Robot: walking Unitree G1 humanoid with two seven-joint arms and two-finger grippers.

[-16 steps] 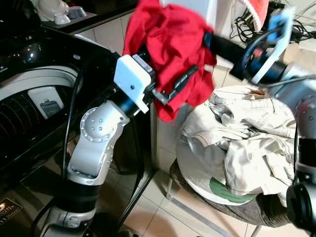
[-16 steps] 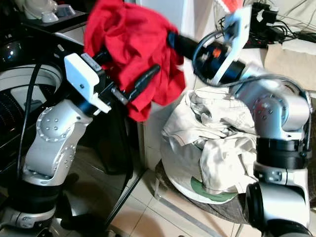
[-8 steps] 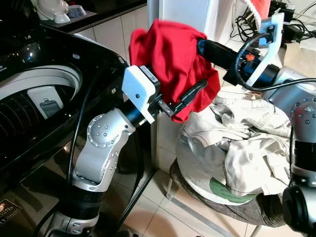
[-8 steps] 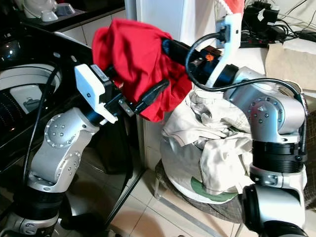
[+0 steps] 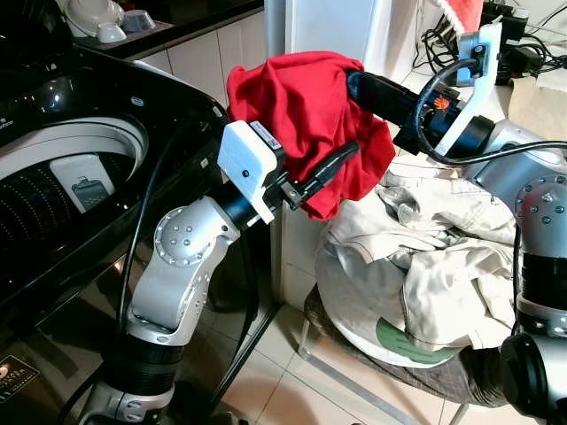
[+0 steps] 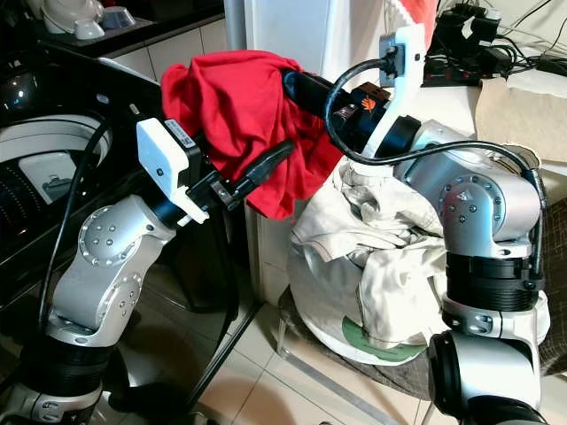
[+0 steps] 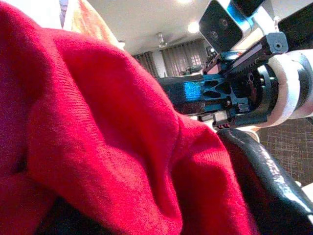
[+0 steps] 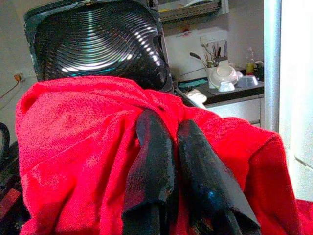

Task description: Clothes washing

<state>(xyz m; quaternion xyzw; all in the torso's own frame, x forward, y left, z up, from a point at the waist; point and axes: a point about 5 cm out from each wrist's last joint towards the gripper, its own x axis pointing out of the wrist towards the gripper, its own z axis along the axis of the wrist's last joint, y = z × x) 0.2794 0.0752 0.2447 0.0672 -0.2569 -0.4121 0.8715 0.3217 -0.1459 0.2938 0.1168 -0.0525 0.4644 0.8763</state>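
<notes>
Carrying: both arms hold a red garment (image 5: 301, 115) in the air, beside the washing machine (image 5: 71, 168) and above the pile of beige clothes (image 5: 425, 266).
Right gripper (image 8: 188, 147): fingers pinched together on the garment's top, bearing its weight.
Left gripper (image 5: 323, 173): one finger under the hanging cloth; whether it clamps is unclear.
Likely reason: lifted clear of the pile, ready for the open tub.

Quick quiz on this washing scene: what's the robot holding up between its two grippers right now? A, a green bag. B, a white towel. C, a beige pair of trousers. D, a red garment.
D: the red garment hangs bunched between the left gripper and the right gripper, above the beige clothes pile beside the washing machine.
</notes>
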